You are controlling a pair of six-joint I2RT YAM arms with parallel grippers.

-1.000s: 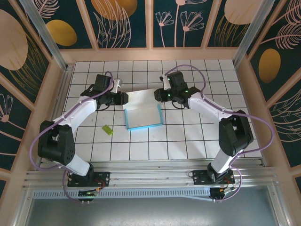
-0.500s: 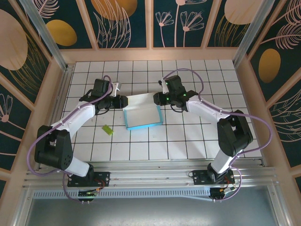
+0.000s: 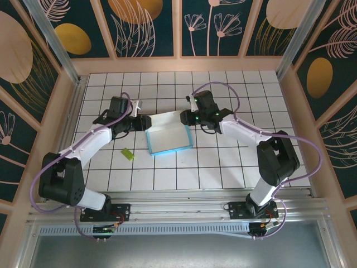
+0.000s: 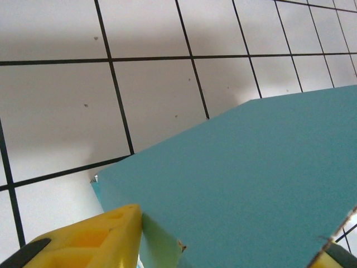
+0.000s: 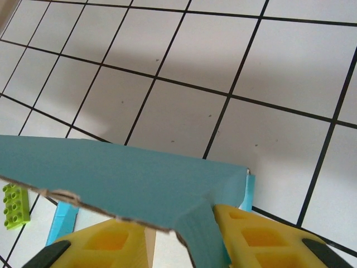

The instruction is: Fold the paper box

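So the thin turquoise cardboard mailer box (image 3: 169, 138), white inside, is laid near the middle of the white tiled table (image 3: 223, 162), with its far panel raised off the tiles. The left gripper (image 3: 145, 121) is parked at the far left corner, its yellow fingers (image 4: 95, 240) partly open with the panel across the gap. The right gripper (image 3: 184, 118) is partly open around the far right corner wall. A small yellow-green brick (image 3: 128, 154) is left apart, front-left.

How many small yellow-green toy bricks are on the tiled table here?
1. The yellow-green toy brick lies on the white tiled table, left of the turquoise cardboard box. Others could be hidden under the box.
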